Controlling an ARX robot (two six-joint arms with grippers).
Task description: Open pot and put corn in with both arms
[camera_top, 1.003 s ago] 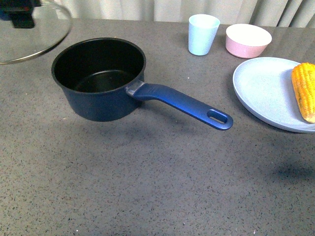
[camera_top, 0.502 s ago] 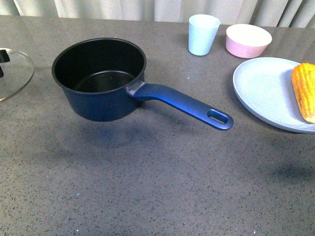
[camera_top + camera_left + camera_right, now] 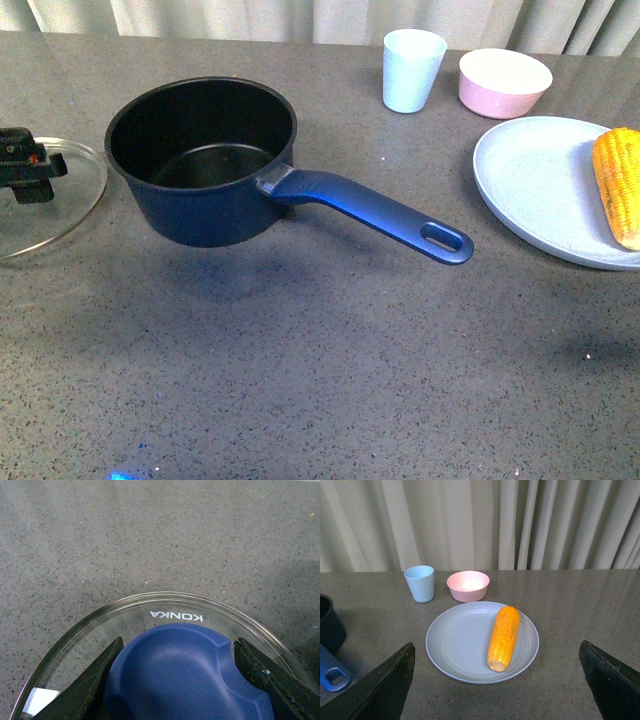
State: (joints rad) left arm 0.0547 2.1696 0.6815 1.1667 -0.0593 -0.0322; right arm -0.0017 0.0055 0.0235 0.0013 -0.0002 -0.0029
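open pot, free table in front

the pot (image 3: 200, 165) is uncovered, so the way in from above is free. its handle (image 3: 370, 212) sticks out toward 4 o'clock and blocks a low path there. the glass lid (image 3: 65, 200) is just beside the pot at 9 o'clock, pinched by the left gripper (image 3: 27, 172). the cup (image 3: 413, 68) at 1 o'clock and the bowl (image 3: 504, 82) at 2 o'clock stand close together. the plate (image 3: 540, 180) with the corn (image 3: 618, 185) is at 3 o'clock, and the air over the corn is free. the table (image 3: 300, 380) at 6 o'clock is bare.
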